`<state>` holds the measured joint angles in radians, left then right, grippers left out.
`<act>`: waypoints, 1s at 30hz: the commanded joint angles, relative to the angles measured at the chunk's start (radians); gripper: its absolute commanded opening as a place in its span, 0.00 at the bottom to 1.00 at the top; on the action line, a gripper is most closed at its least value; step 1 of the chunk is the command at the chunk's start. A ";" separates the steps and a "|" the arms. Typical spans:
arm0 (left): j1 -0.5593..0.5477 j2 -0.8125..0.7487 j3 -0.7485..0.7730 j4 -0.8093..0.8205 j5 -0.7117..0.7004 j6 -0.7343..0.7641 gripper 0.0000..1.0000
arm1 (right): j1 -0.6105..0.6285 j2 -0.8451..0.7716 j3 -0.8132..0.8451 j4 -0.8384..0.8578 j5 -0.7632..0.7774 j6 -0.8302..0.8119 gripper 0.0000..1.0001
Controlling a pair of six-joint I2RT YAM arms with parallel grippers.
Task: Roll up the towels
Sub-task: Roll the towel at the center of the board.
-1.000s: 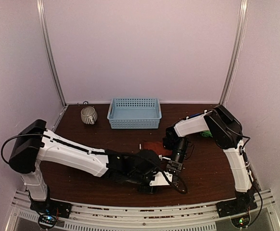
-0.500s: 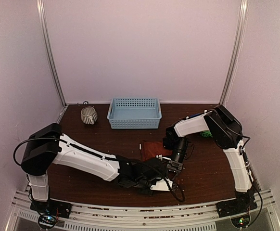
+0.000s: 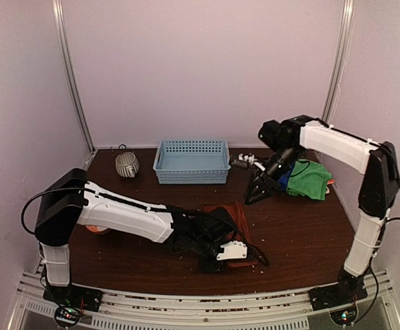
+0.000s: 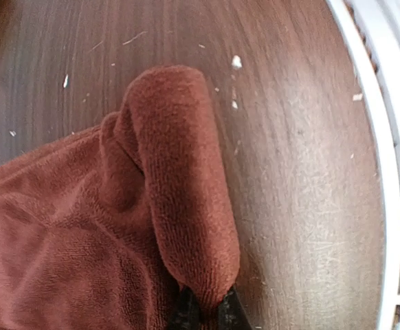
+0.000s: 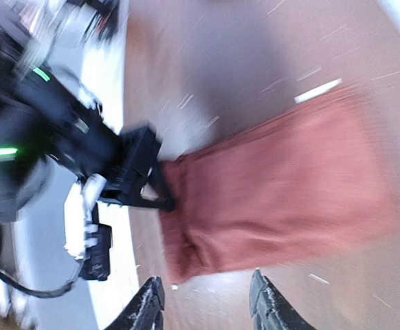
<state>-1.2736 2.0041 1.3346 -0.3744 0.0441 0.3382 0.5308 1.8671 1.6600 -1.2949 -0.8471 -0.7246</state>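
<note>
Top external view: on the dark table [image 3: 303, 234] the rust-red towel [image 3: 241, 218] lies at front centre, its near edge pinched tight by the left gripper [image 3: 242, 254]; the green towel [image 3: 310, 180] waits at far right. The right gripper [image 3: 257, 192] hangs above the table, jaws apart and empty. Left wrist view: a raised fold [image 4: 179, 172] begins the roll. Judged good practice: keep the pinch low, turn the fold evenly towards the far edge, pin the free end against sliding

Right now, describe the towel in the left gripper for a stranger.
On the dark table, look near the front edge. The rust-red towel lies there, one edge rolled up and pinched in the left gripper; the green towel sits far right.
</note>
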 commanded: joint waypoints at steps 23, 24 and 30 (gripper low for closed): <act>0.328 0.321 0.159 -0.022 0.968 -0.493 0.00 | 0.454 -0.567 -0.709 0.594 0.599 0.076 0.41; 0.330 0.323 0.155 -0.005 0.983 -0.510 0.00 | 0.478 -0.560 -0.750 0.670 0.639 0.072 0.42; 0.332 0.325 0.153 -0.004 0.985 -0.516 0.00 | 0.531 -0.456 -0.793 0.824 0.726 0.044 0.44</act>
<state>-0.9459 2.2997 1.5097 -0.3920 1.0344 -0.1520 1.0397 1.3693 0.8806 -0.6586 -0.2420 -0.6773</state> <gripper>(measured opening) 0.041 0.436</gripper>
